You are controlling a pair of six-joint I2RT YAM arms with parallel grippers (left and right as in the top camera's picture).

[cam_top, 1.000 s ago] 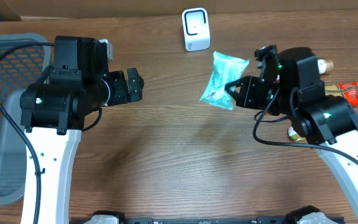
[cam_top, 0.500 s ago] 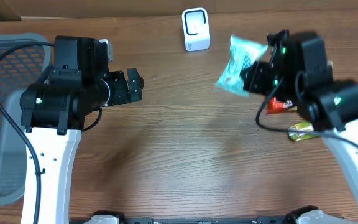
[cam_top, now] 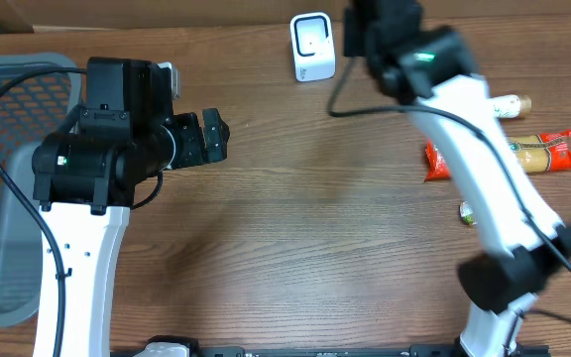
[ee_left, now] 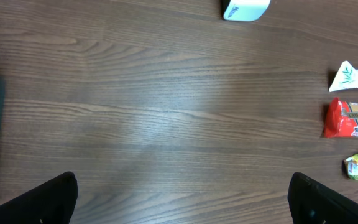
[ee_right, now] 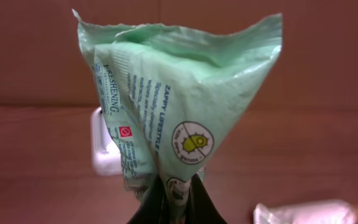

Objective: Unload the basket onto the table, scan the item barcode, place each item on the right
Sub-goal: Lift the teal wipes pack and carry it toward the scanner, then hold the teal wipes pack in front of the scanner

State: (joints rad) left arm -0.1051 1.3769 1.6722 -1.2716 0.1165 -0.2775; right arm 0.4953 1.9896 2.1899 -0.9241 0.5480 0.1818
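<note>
Right fingers (ee_right: 160,208) are pinched shut on one edge of the green packet (ee_right: 179,106), holding it up near the white scanner (cam_top: 312,47) at the far side of the tabletop (cam_top: 295,228); from overhead the arm hides the packet. Left fingers (cam_top: 213,137) are spread wide, empty, well apart. Trouble would likely come from that thin grip: the crumpled film could slip, or its folds could crease the barcode or turn it from the scanner.

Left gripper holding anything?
No, the left gripper stands open, with only bare table between its jaws.
</note>
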